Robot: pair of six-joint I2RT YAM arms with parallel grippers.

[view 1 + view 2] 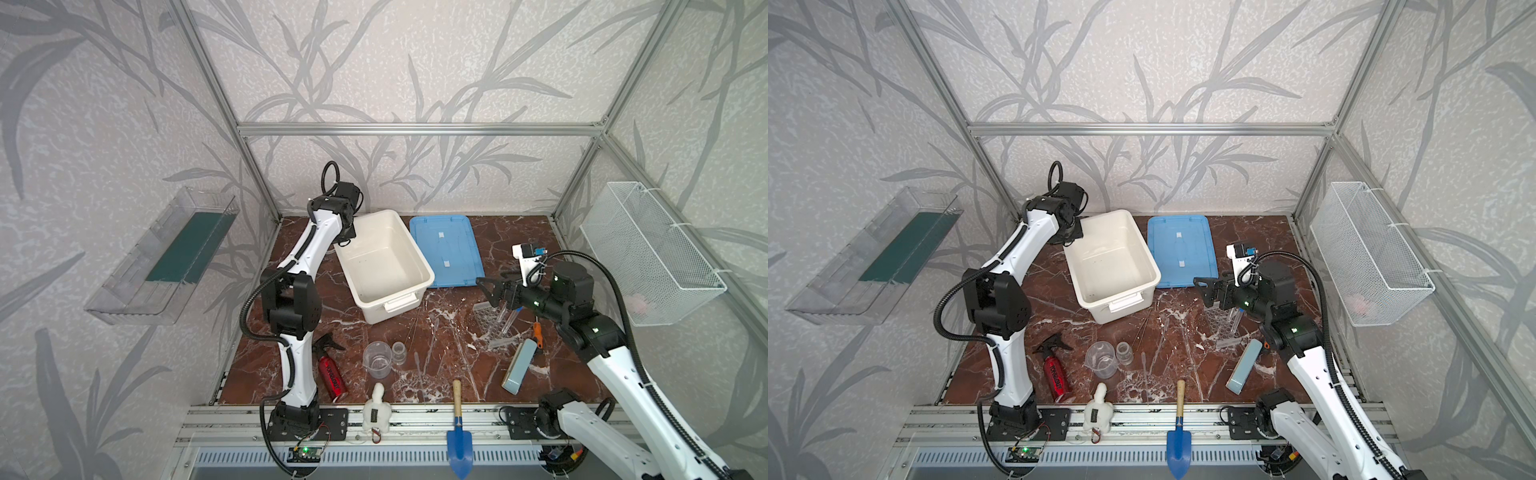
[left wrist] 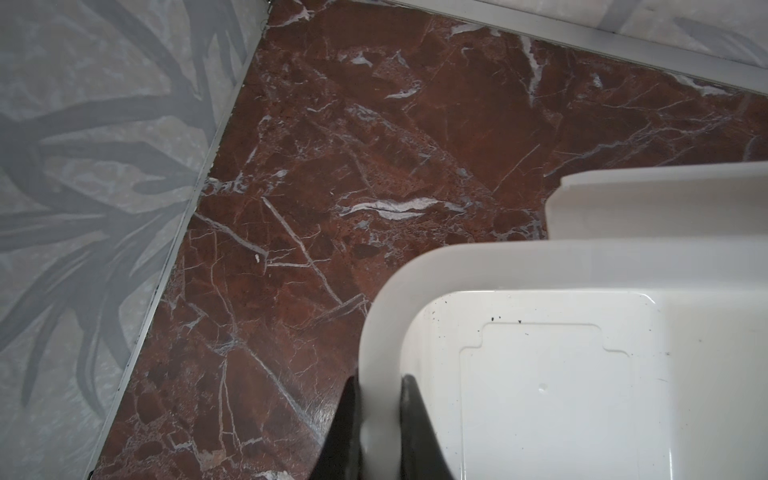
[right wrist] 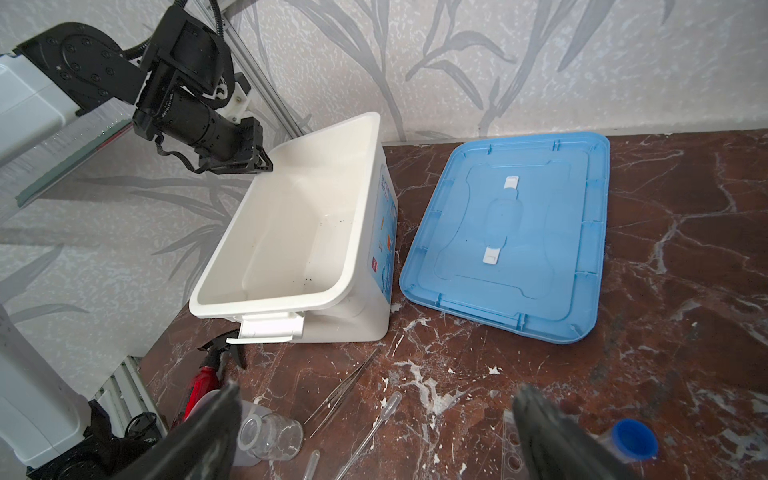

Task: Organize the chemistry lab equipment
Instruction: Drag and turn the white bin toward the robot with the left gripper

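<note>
Nothing legible: black lettering on red canister [image 1: 331,376], sticker on white bin [image 3: 386,232] too blurred.

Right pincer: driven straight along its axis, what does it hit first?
Likely the white bin, at its near corner. The right pincer looks roughly level; if pitched down, the table near the tweezers comes first.

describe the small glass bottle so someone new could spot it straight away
Find the white bin at the centre. Toward the front from it stands a clear beaker, and the bottle is just to its right in both top views. It is the shorter, narrower of these two clear vessels.
</note>
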